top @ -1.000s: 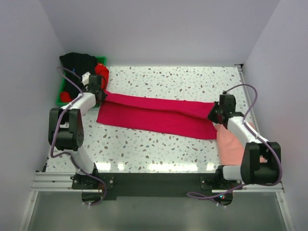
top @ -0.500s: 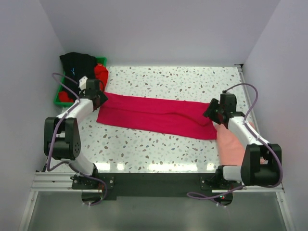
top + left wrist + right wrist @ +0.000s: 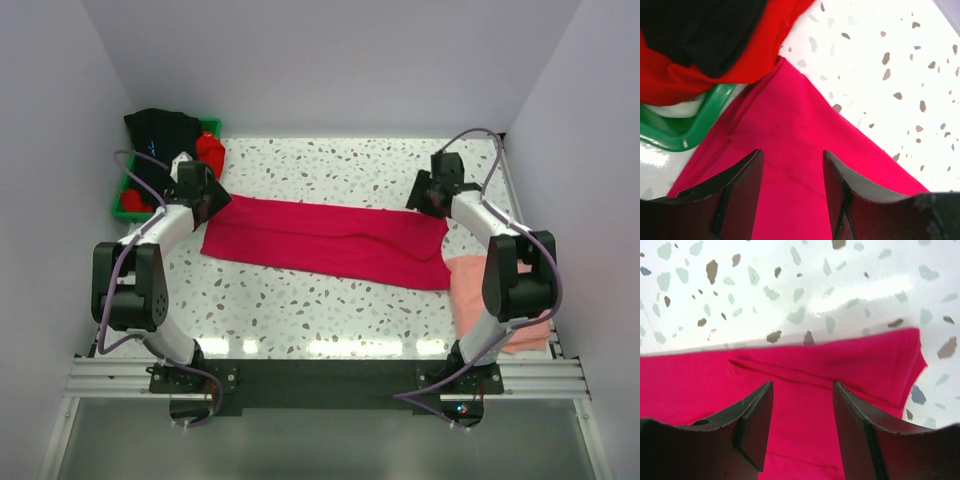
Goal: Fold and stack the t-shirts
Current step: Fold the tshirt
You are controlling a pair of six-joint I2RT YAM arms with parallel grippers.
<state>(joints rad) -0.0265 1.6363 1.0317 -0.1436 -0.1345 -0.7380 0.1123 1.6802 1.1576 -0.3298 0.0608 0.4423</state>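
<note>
Hovering at opposite ends, your left tool (image 3: 791, 165) and right tool (image 3: 802, 390) both gape, released, gripping nothing. The crimson-pink t-shirt (image 3: 320, 240) lies flat on the surface (image 3: 350, 160) directly beneath each, stretched between them, likely so you can pinch both edges for an even fold.

From where I stand I count five t-shirts in all: one crimson-pink shirt (image 3: 330, 238), one salmon-pink shirt (image 3: 478, 300), one black shirt (image 3: 160, 130), one bright red shirt (image 3: 210, 152) and one white shirt. There is just one green tray (image 3: 690, 132) and one speckled table (image 3: 330, 160). Two robot arms are at it, a left arm (image 3: 150, 250) and a right arm (image 3: 500, 240).
</note>
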